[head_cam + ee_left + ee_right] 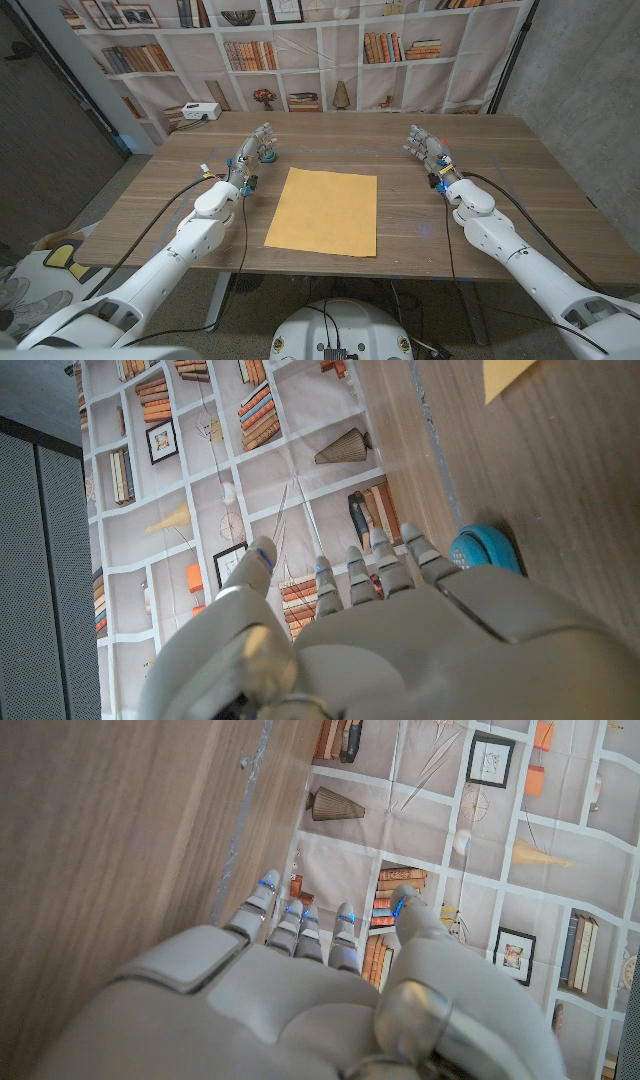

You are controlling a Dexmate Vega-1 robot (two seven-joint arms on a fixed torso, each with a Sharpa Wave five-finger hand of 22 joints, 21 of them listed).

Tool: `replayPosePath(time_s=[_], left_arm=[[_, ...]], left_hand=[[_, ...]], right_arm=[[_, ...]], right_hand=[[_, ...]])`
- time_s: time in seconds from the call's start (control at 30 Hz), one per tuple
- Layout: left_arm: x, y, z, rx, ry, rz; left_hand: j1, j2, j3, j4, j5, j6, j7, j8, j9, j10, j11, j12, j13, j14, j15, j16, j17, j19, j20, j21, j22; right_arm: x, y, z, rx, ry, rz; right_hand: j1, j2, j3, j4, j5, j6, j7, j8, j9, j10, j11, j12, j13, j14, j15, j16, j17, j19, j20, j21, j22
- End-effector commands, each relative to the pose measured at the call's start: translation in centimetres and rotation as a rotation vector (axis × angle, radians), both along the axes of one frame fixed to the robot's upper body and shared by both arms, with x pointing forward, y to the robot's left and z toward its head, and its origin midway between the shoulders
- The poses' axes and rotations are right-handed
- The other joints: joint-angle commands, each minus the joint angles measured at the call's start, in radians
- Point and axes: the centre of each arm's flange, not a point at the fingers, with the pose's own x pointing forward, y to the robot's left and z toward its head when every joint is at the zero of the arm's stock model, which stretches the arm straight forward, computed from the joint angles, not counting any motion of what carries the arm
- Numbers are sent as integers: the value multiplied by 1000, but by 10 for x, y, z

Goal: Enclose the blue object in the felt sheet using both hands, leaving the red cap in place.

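A yellow-orange felt sheet (pixel 324 211) lies flat in the middle of the wooden table (pixel 520 190); one corner of the felt sheet (pixel 508 375) shows in the left wrist view. A small blue object (pixel 269 153) sits at the far left of the table, just beside the fingertips of my left hand (pixel 251 151). In the left wrist view the blue object (pixel 487 546) peeks out past my left hand (pixel 390 630), which holds nothing, fingers extended. My right hand (pixel 429 150) stands at the far right with fingers apart and nothing in it; my right hand (pixel 300 1000) shows the same from the wrist. I see no red cap.
A white box (pixel 198 113) stands at the table's far left corner. A bookshelf-printed backdrop (pixel 300 60) hangs behind the table. Cables run along both arms onto the tabletop.
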Motion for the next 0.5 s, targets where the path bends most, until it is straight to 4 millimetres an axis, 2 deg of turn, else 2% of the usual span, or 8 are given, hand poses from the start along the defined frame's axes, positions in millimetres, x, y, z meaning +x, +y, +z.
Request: replayPosePath(time_s=[0.03, 0.1, 0.17, 0.23, 0.3, 0.4, 0.5], left_arm=[[2, 0, 4, 25, -6, -5], [1, 1, 5, 43, -3, 27], [-1, 2, 8, 74, -3, 68], [-4, 5, 12, 111, -1, 128], [-8, 7, 16, 168, 2, 186], [-10, 12, 23, 236, 14, 242], [-12, 17, 28, 300, 33, 294]], left_hand=[[-54, -32, -53, 18, -34, -208, -71, -104, -16, -122, -19, -69, -22, -153, -3, -15, -4, -89, -5, -40, -14], [-59, -35, -58, 18, -38, -219, -67, -104, -16, -136, -18, -74, -23, -158, 0, -15, -5, -102, 0, -46, -14], [-58, -33, -58, 17, -37, -220, -65, -101, -16, -131, -11, -72, -23, -153, 3, -12, -5, -103, 3, -47, -15], [-53, -29, -56, 11, -36, -190, -48, -84, -16, -109, -4, -62, -22, -112, 13, 3, -4, -109, 10, -51, -15], [-51, -29, -56, 8, -36, -178, -49, -80, -16, -93, -5, -56, -22, -97, 14, 7, -4, -117, 15, -55, -15], [-48, -30, -56, 4, -36, -159, -40, -74, -16, -90, -1, -55, -20, -86, 14, 7, -4, -132, 36, -62, -15], [-46, -33, -57, 1, -35, -141, -33, -69, -15, -93, 0, -56, -19, -90, 32, 3, -3, -136, 53, -64, -15]], right_arm=[[0, 0, 2, 11, -14, -4], [-1, 1, 3, 10, -16, -7], [-2, 2, 3, 10, -16, -5], [-2, 3, 2, 9, -15, -3], [-3, 5, 0, 13, -15, -2], [-3, 8, -2, 17, -16, 4], [-4, 12, -3, 16, -21, 11]], right_hand=[[1, -7, -6, 12, -6, -69, -33, -27, 0, -20, -17, -17, -9, -28, 3, -12, -19, -27, 12, -20, -4], [-2, -7, -8, 14, -6, -70, -34, -25, 0, -20, -18, -18, -10, -29, 12, -13, -20, -29, 15, -22, -4], [-5, -7, -10, 15, -7, -70, -34, -24, -1, -11, -8, -15, -11, -25, 17, -11, -21, -28, 18, -22, -4], [-7, -6, -12, 17, -7, -67, -33, -21, -1, -5, -4, -14, -12, -18, 20, -8, -22, -26, 21, -23, -4], [-9, -6, -14, 18, -7, -63, -32, -19, -1, 2, -5, -12, -12, -15, 30, -6, -23, -24, 21, -23, -4], [-11, -6, -15, 19, -8, -60, -31, -17, -1, 4, -1, -13, -13, -9, 39, -4, -23, -23, 24, -24, -4], [-13, -5, -17, 20, -8, -58, -30, -16, -1, 10, 8, -11, -13, -8, 42, -4, -24, -20, 23, -24, -4]])
